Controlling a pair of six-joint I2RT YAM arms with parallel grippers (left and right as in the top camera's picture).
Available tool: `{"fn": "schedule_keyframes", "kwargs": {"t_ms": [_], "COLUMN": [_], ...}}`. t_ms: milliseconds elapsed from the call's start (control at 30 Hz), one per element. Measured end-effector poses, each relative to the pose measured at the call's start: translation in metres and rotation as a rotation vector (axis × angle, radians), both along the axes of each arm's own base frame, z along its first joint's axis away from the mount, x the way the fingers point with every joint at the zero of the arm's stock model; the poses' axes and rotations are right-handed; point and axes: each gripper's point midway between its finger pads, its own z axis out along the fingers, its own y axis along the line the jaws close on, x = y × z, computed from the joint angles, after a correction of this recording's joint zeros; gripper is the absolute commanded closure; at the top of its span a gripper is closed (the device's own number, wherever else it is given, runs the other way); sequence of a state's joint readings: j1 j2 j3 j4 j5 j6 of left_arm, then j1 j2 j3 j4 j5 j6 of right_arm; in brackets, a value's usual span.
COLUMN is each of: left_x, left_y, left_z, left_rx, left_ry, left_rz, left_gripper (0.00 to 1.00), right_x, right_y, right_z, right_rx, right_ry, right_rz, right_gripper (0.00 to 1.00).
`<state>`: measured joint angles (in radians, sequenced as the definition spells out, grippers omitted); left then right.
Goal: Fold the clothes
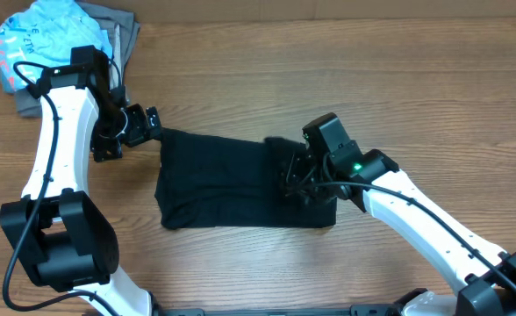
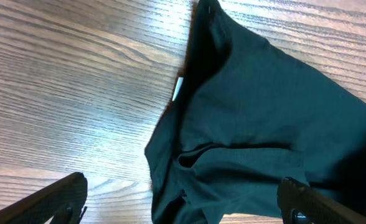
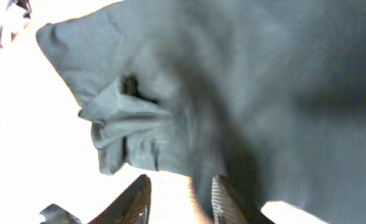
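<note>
A black garment [image 1: 232, 180] lies folded into a rough rectangle in the middle of the table. My left gripper [image 1: 148, 123] is open at its far left corner. In the left wrist view the fingers [image 2: 183, 202] are spread wide, with the rumpled edge of the garment [image 2: 264, 112] just ahead of them. My right gripper [image 1: 295, 180] is low over the garment's right part. In the right wrist view its fingers [image 3: 178, 199] are a little apart with bare table between them. The blurred cloth [image 3: 264, 93] touches the right finger.
A pile of clothes sits at the far left corner: a light blue printed shirt [image 1: 39, 39] on top of a grey garment [image 1: 122, 31]. Wooden table [image 1: 416, 88] surrounds the black garment.
</note>
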<state>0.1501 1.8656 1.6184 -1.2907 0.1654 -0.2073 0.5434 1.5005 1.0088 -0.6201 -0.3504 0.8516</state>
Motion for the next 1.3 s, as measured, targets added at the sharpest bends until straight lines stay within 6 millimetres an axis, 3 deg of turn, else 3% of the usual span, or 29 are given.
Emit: {"fn": "schedule_keyframes", "kwargs": {"t_ms": [67, 333, 500, 667, 767, 800, 867, 900, 933, 967, 1033, 1167, 1300], "left_x": [0.000, -0.001, -0.003, -0.003, 0.000, 0.000, 0.001, 0.001, 0.001, 0.001, 0.001, 0.002, -0.001], "left_y": [0.000, 0.000, -0.001, 0.000, 0.000, 0.000, 0.000, 0.000, 0.000, 0.000, 0.000, 0.000, 0.000], "left_z": [0.000, 0.000, 0.000, 0.000, 0.000, 0.000, 0.000, 0.000, 0.000, 0.000, 0.000, 0.000, 0.000], "left_rx": [0.000, -0.001, -0.002, -0.002, 0.000, 0.000, 0.001, 0.001, 0.001, 0.001, 0.001, 0.001, 0.000], "left_ry": [0.001, 0.004, 0.014, 0.013, 0.002, -0.002, -0.005, -0.005, -0.005, -0.005, -0.006, -0.007, 0.003], "left_rz": [0.000, 0.000, 0.000, 0.000, 0.000, 0.000, 0.000, 0.000, 0.000, 0.000, 0.000, 0.000, 0.000], "left_gripper": [0.00, 0.00, 0.00, 0.00, 0.00, 0.00, 0.00, 0.00, 0.00, 0.00, 0.00, 0.00, 0.00], "right_x": [0.002, 0.010, 0.020, 0.019, 0.022, 0.023, 0.027, 0.030, 0.032, 0.035, 0.036, 0.030, 0.023], "right_y": [0.002, 0.000, -0.020, -0.039, -0.052, -0.060, -0.075, -0.082, -0.087, -0.091, -0.087, -0.073, -0.068], "right_z": [0.002, 0.005, 0.004, -0.002, -0.005, -0.007, -0.008, -0.008, -0.008, -0.007, -0.004, -0.002, -0.016], "right_rx": [0.008, 0.010, -0.016, -0.072, -0.107, -0.119, -0.131, -0.129, -0.122, -0.109, -0.079, -0.051, -0.049], "right_ry": [-0.010, -0.041, -0.045, -0.035, -0.042, -0.041, -0.032, -0.029, -0.029, -0.031, -0.038, -0.039, 0.018], "right_rz": [-0.006, -0.004, -0.023, -0.015, -0.010, -0.015, -0.040, -0.053, -0.060, -0.067, -0.052, 0.000, 0.028], "right_gripper": [0.26, 0.23, 0.22, 0.12, 0.11, 0.13, 0.36, 0.52, 0.80, 0.88, 0.96, 0.96, 0.96]}}
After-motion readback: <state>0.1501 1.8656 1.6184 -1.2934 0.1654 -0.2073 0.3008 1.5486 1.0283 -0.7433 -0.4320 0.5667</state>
